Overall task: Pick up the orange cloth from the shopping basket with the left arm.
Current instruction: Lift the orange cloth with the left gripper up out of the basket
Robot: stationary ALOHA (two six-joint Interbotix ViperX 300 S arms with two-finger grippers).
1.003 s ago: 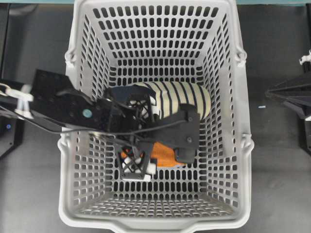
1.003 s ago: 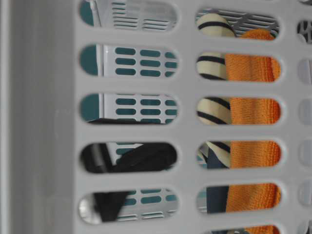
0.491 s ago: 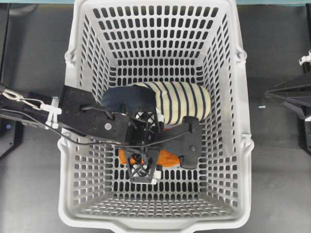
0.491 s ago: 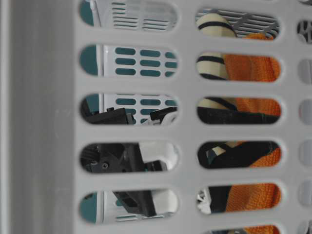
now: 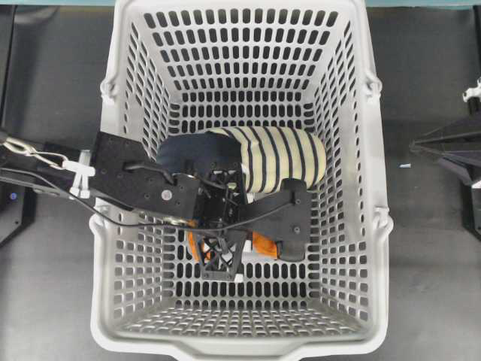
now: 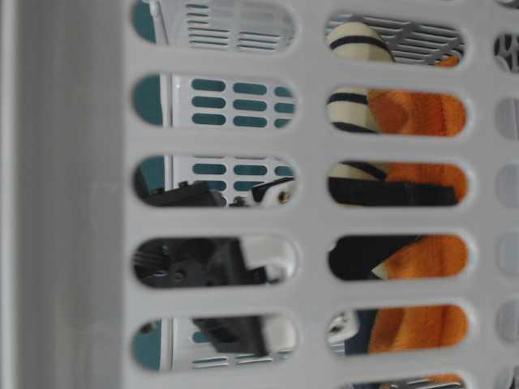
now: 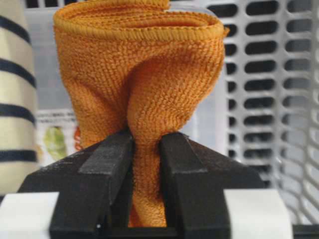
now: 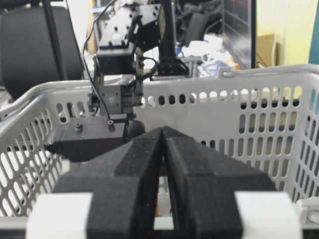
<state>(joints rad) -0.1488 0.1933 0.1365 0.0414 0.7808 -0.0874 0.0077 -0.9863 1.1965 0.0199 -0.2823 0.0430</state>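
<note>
The orange cloth (image 7: 139, 74) stands bunched up between the fingers of my left gripper (image 7: 146, 142), which is shut on it. From overhead the left gripper (image 5: 224, 235) is low inside the light-grey shopping basket (image 5: 373, 150), and only bits of the orange cloth (image 5: 263, 242) show beside the black lattice fingers. Through the basket slots in the table-level view the cloth (image 6: 418, 113) sits next to the black gripper parts (image 6: 203, 263). My right gripper (image 8: 163, 132) is shut and empty outside the basket, at the right edge of the overhead view (image 5: 443, 147).
A navy and cream striped slipper (image 5: 278, 158) lies on the basket floor just behind the left gripper, and shows in the left wrist view (image 7: 15, 99). The basket wall (image 8: 224, 99) stands in front of the right gripper. The dark table (image 5: 428, 248) surrounds the basket.
The left arm came down onto the cloth and its fingers closed on it. The cloth went from lying flat to bunched up between the fingers. The right arm has not moved.
</note>
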